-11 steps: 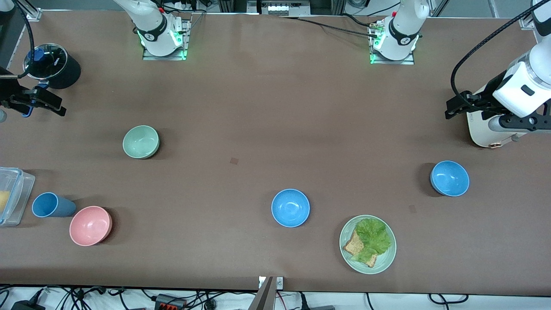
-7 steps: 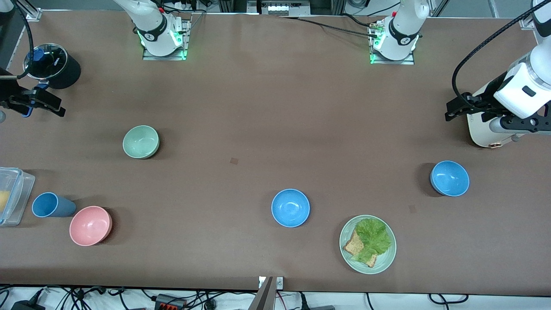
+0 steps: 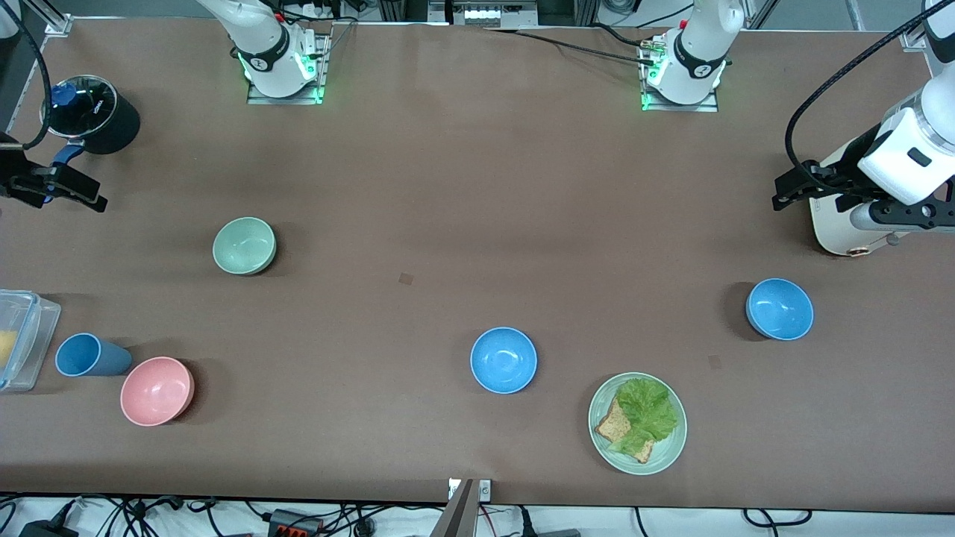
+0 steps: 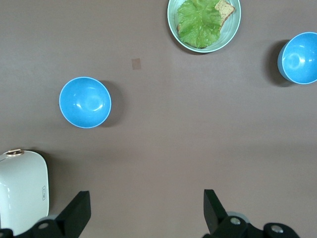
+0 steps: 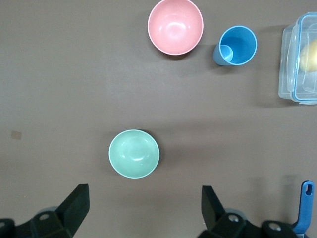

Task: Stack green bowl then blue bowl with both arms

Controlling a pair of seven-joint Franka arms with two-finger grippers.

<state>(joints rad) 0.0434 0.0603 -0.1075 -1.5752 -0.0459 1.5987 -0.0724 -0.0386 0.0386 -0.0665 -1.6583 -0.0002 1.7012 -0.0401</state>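
Note:
The pale green bowl point(image 3: 244, 245) sits upright toward the right arm's end of the table; it also shows in the right wrist view point(image 5: 134, 153). One blue bowl point(image 3: 503, 360) sits mid-table near the front camera and also shows in the left wrist view point(image 4: 300, 57). A second blue bowl point(image 3: 780, 309) sits toward the left arm's end, and the left wrist view shows it too point(image 4: 85, 102). My right gripper point(image 3: 74, 195) point(image 5: 143, 208) is open and empty, up over the table's right-arm end. My left gripper point(image 3: 791, 190) point(image 4: 146, 212) is open and empty, up beside a white appliance.
A pink bowl point(image 3: 157, 391), a blue cup point(image 3: 91, 355) and a clear lidded box point(image 3: 22, 339) stand at the right arm's end. A black saucepan point(image 3: 93, 112) is near the right gripper. A green plate point(image 3: 636, 424) holds lettuce and toast. The white appliance point(image 3: 839, 227) stands at the left arm's end.
The right gripper has drifted slightly toward the front camera. The left gripper has barely shifted. The bowls have not moved.

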